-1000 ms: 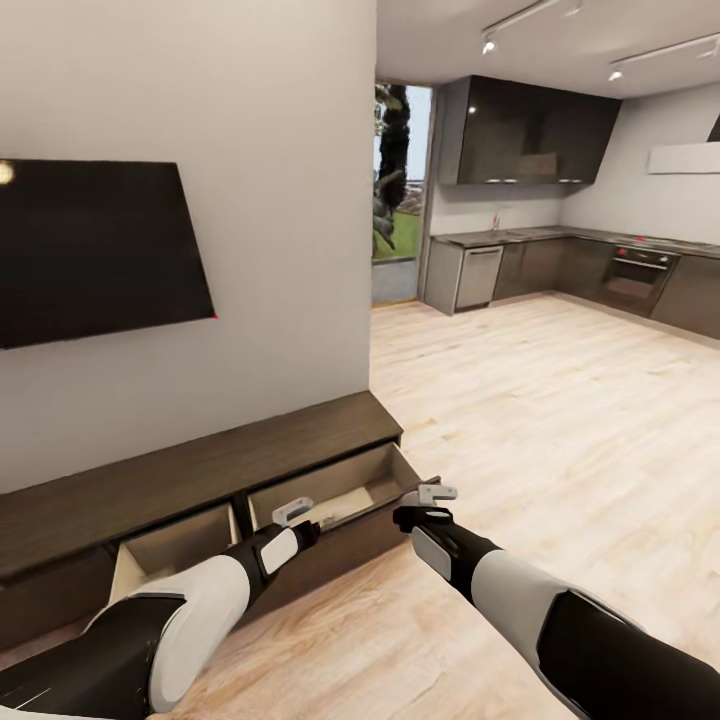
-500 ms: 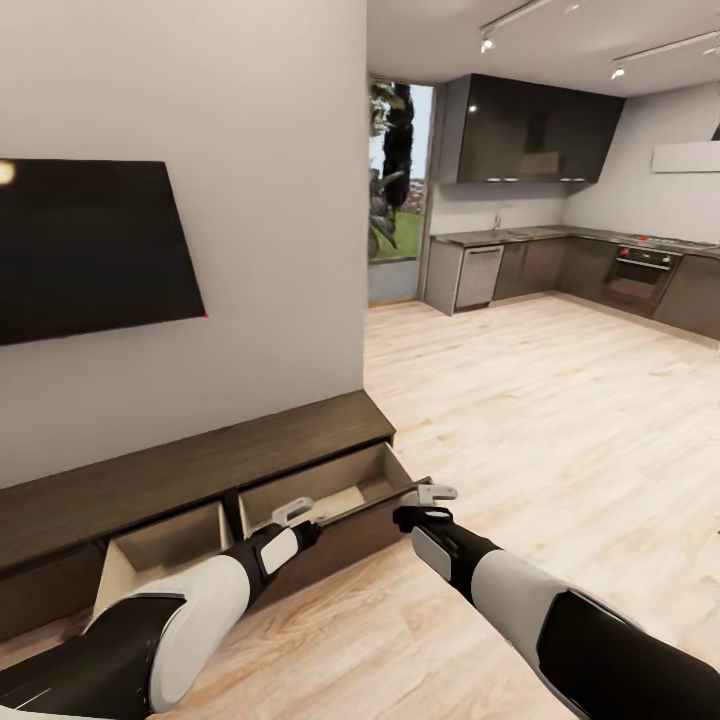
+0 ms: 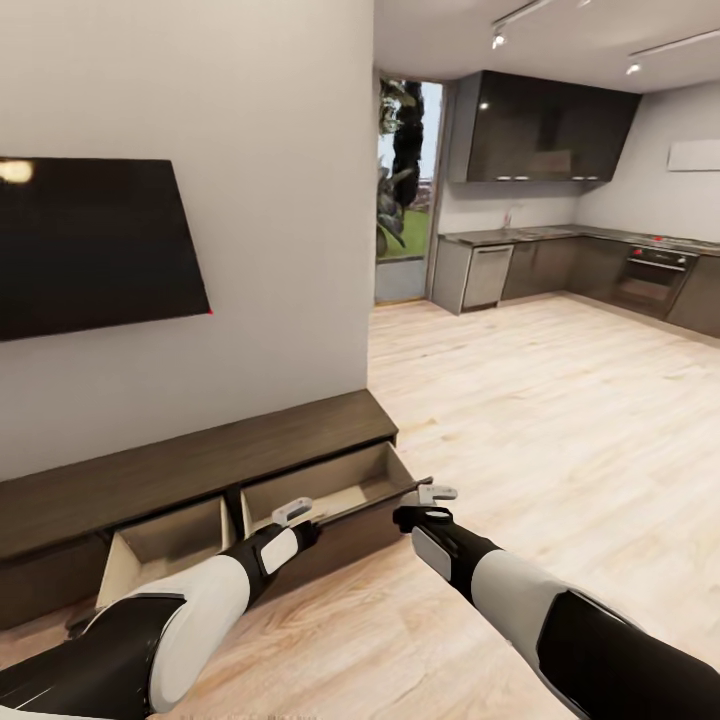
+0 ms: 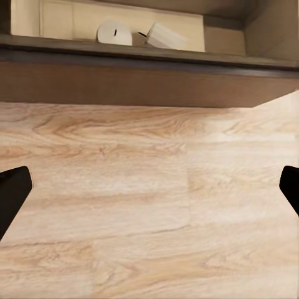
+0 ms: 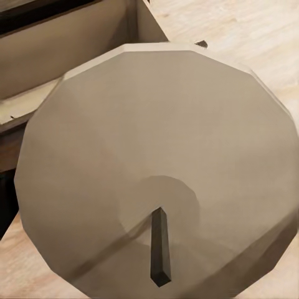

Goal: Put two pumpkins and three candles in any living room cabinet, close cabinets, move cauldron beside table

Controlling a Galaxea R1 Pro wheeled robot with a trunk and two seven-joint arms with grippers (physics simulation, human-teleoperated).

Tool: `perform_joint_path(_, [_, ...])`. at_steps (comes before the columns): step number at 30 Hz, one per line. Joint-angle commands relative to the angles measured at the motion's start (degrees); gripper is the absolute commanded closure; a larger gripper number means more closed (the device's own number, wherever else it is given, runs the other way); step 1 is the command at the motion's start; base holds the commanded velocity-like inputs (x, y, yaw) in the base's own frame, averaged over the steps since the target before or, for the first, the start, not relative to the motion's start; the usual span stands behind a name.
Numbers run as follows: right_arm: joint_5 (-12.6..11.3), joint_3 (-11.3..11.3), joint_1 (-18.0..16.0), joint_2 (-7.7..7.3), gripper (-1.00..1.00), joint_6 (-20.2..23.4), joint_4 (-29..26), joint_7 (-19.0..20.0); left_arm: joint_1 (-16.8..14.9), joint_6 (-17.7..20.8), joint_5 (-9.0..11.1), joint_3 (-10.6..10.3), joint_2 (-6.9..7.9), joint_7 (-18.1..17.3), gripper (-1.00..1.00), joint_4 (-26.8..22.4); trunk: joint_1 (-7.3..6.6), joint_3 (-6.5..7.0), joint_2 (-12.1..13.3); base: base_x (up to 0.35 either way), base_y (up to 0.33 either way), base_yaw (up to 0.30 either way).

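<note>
Candle in hand, drawer ahead-left.
My right tool (image 3: 432, 492) grips a candle (image 5: 156, 168), wick end facing the wrist; the cabinet (image 3: 200, 460) drawer (image 3: 330, 490) gapes just beside it. Left tool (image 3: 292, 512) spread, empty.

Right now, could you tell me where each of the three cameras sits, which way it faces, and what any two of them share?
Head view: from the robot's head, looking forward and down at the cabinet with its two open drawers, the TV and the kitchen beyond; both arms show, with the left gripper and right gripper.
Left wrist view: near the left gripper, facing floor planks and an open drawer holding two candles; dark fingertips at the edges.
Right wrist view: near the right gripper, close on a candle and its wick.
Shared: all see the cabinet's drawers.
</note>
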Motion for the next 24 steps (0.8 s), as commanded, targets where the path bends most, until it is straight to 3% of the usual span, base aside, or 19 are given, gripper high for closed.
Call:
perform_joint_path(1, [-0.15, 0.44, -0.05, -0.04, 1.0, 0.32, -0.14, -0.39, -0.02, 0.29, -0.05, 0.24, -0.02, 0.26, -1.0, -0.11, 0.01, -0.12, -0.06, 0.0, -0.001, 0.224])
perform_joint_path(17, [-0.15, 0.44, -0.06, -0.04, 1.0, 0.32, -0.14, -0.38, -0.02, 0.29, -0.05, 0.22, -0.02, 0.27, -1.0, -0.11, 0.01, -0.99, -0.06, 0.0, -0.002, 0.244])
perform_joint_path(24, [-0.15, 0.44, -0.06, -0.04, 1.0, 0.32, -0.14, -0.37, -0.02, 0.29, -0.05, 0.22, -0.02, 0.26, -1.0, -0.11, 0.01, -1.34, -0.06, 0.0, -0.136, 0.231])
